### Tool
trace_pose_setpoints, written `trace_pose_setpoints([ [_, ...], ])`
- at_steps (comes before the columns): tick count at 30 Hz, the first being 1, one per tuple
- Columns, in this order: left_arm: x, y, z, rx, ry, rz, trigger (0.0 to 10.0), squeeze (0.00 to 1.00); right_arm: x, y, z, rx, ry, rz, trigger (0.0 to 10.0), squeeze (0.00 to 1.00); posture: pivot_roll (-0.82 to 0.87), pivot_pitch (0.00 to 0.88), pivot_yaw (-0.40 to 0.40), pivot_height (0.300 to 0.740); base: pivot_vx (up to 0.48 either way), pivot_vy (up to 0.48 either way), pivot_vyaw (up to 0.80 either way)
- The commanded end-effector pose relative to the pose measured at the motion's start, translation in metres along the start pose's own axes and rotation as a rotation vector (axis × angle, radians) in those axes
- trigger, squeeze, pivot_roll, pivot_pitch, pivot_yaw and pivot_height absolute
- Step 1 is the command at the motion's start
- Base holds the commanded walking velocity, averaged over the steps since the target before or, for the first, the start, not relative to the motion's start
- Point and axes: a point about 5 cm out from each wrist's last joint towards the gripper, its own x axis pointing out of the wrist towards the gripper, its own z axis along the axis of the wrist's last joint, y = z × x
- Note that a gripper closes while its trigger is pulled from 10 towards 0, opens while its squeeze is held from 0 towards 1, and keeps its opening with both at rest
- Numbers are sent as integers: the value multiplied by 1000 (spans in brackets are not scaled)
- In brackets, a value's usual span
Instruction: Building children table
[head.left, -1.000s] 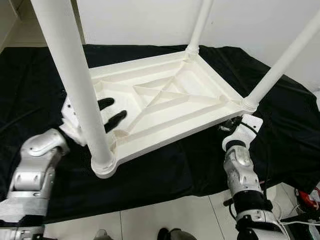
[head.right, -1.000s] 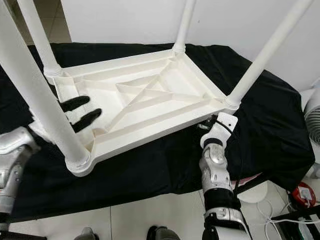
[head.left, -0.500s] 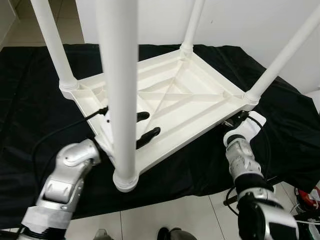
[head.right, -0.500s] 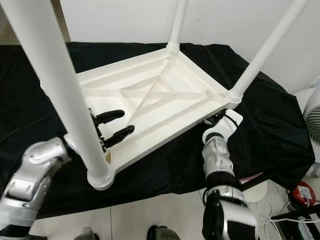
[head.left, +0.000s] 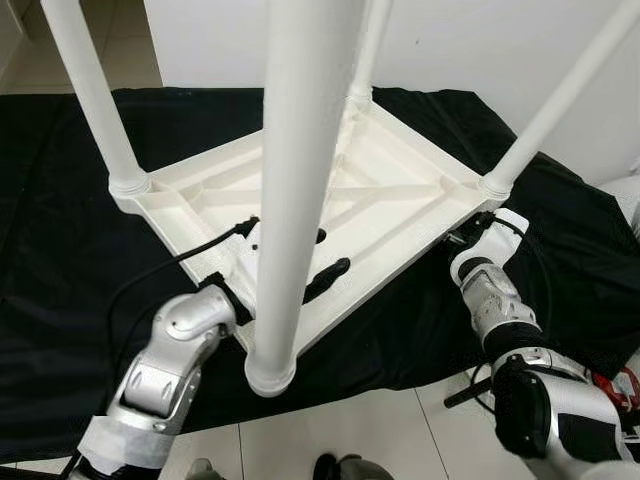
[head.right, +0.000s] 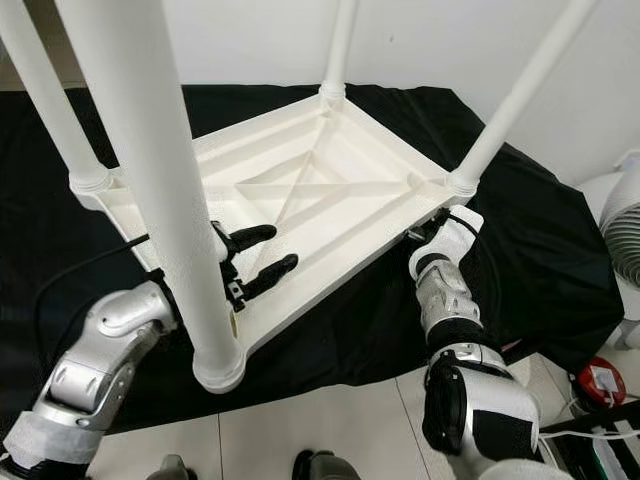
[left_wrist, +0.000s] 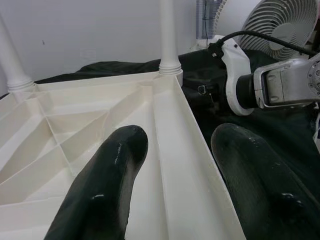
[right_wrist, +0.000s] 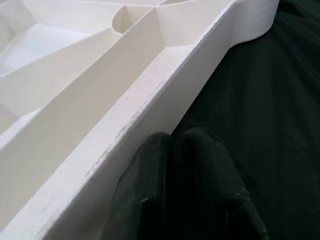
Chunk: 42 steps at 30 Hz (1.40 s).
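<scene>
The white plastic children's table (head.left: 400, 190) lies upside down on a black cloth (head.left: 60, 230), its legs pointing up. The nearest leg (head.left: 290, 200) rises close before me. My left gripper (head.left: 325, 255) is open and is held above the table's ribbed underside. Both fingers are over the ribbed underside. My right gripper (right_wrist: 175, 145) is shut with nothing in it. It lies on the cloth against the outer wall of the rim (right_wrist: 125, 125), by the right corner leg (head.left: 545, 110).
A white fan (head.right: 620, 220) stands at the right beyond the cloth. A red object (head.right: 600, 385) and cables lie on the tiled floor (head.left: 380, 430) at the lower right. A white wall (head.left: 450, 40) runs close behind the table.
The table's near corner and its leg have swung right and closer to me. My left arm went with it along the near rim. The right gripper stays at the right corner.
</scene>
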Motion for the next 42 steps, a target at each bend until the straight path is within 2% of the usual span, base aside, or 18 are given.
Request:
trace_pose_setpoints([
  [1,5,-9,-1,-38,24,-1,10000,0,2,11,-5,-75,39,65,10000,0,105,96,-94,740,0,0,0],
  [7,6,-12,-3,-61,44,11,10000,0,4,13,-4,-102,50,68,10000,0,110,94,-91,740,0,0,0],
  [18,10,-11,2,-88,74,87,10000,0,7,29,-5,-166,74,127,10000,0,129,82,-86,740,0,0,0],
  [21,14,-9,10,-80,84,116,10000,0,9,46,1,-199,37,206,10000,0,137,87,-89,740,0,0,0],
  [22,14,-9,10,-80,84,116,10000,0,9,46,1,-199,37,206,10000,0,137,87,-89,740,0,0,0],
  [24,18,-10,14,-74,83,124,10000,0,9,56,3,-199,18,257,10000,0,141,92,-89,740,0,0,0],
  [29,21,-12,16,-61,85,130,10000,0,9,65,5,-179,-1,308,10000,0,144,98,-90,740,0,0,0],
  [30,24,-13,20,-69,83,142,10000,0,7,76,4,-166,-25,386,10000,0,148,104,-89,740,0,0,0],
  [32,25,-14,21,-72,84,146,10000,0,6,79,3,-164,-31,409,10000,0,148,104,-89,740,0,0,0],
  [37,26,-15,21,-73,93,154,10000,0,4,82,0,-151,-32,431,10000,0,149,109,-88,740,0,0,0],
  [42,27,-11,24,-60,107,180,10000,0,5,74,2,-138,-69,376,10000,0,151,115,-82,740,0,0,0],
])
